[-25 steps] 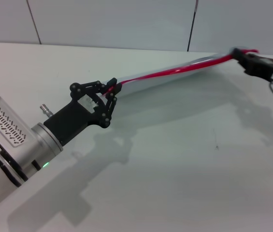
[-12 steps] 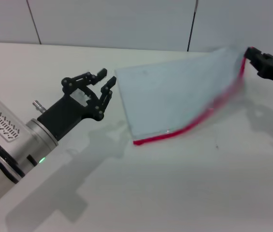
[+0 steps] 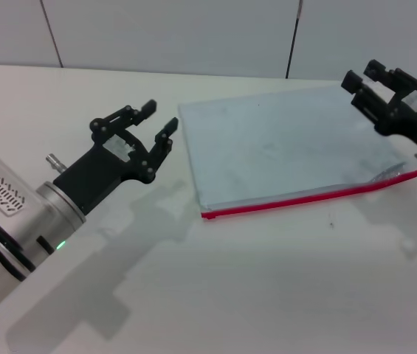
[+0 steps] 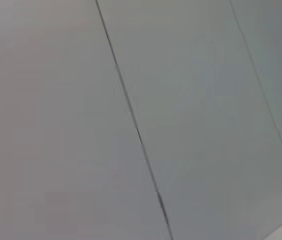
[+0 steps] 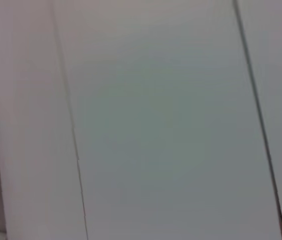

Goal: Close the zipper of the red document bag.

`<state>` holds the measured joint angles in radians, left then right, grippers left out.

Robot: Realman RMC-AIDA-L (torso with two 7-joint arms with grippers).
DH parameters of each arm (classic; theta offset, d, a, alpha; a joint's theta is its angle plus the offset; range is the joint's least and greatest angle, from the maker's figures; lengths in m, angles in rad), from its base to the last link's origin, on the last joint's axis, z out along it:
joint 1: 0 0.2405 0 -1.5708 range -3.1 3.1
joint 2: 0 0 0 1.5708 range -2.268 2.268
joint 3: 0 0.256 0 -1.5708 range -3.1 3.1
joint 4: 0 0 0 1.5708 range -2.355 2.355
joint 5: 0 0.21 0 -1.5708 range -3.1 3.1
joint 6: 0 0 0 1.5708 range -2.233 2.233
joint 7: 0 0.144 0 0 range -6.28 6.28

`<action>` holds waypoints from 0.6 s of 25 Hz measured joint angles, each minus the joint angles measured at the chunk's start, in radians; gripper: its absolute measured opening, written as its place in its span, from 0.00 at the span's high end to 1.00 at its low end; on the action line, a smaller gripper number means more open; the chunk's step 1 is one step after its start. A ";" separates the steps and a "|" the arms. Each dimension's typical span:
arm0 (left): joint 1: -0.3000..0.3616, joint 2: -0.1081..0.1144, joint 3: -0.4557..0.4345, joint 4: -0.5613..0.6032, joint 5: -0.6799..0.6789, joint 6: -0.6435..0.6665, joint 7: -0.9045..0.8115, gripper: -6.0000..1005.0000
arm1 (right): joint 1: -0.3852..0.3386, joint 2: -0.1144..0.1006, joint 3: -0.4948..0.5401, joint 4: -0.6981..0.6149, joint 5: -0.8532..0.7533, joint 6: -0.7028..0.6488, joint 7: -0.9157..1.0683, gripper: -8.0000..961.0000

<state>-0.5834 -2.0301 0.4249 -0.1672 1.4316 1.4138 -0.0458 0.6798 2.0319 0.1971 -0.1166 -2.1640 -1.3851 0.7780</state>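
Fingers of the left gripper (image 3: 159,124) stood spread, empty, just left of the red document bag (image 3: 285,147), which lay flat on the white table (image 3: 267,287), zipper (image 3: 311,198) along its near edge; the right gripper (image 3: 363,76) hung open, empty, over its far right corner.

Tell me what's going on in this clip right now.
A flat translucent pale blue-grey plastic pouch lies on the white table, its red zipper strip along the near edge. Neither arm holds it: the left gripper hovers open beside its left edge, and the right gripper is open above its far right corner.
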 joint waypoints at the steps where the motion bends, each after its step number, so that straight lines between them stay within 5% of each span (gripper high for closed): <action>1: 0.004 0.000 -0.014 0.000 -0.001 0.002 -0.001 0.58 | -0.008 0.000 0.015 0.019 0.000 -0.008 -0.058 0.59; 7: 0.031 -0.001 -0.144 -0.015 -0.016 0.020 -0.016 0.52 | -0.078 0.006 0.145 0.186 0.002 -0.016 -0.462 0.47; 15: 0.034 0.003 -0.154 -0.003 -0.025 0.028 -0.102 0.39 | -0.170 0.010 0.239 0.341 0.002 -0.070 -0.806 0.47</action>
<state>-0.5490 -2.0270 0.2705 -0.1702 1.4064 1.4421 -0.1478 0.5098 2.0417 0.4361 0.2248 -2.1621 -1.4553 -0.0281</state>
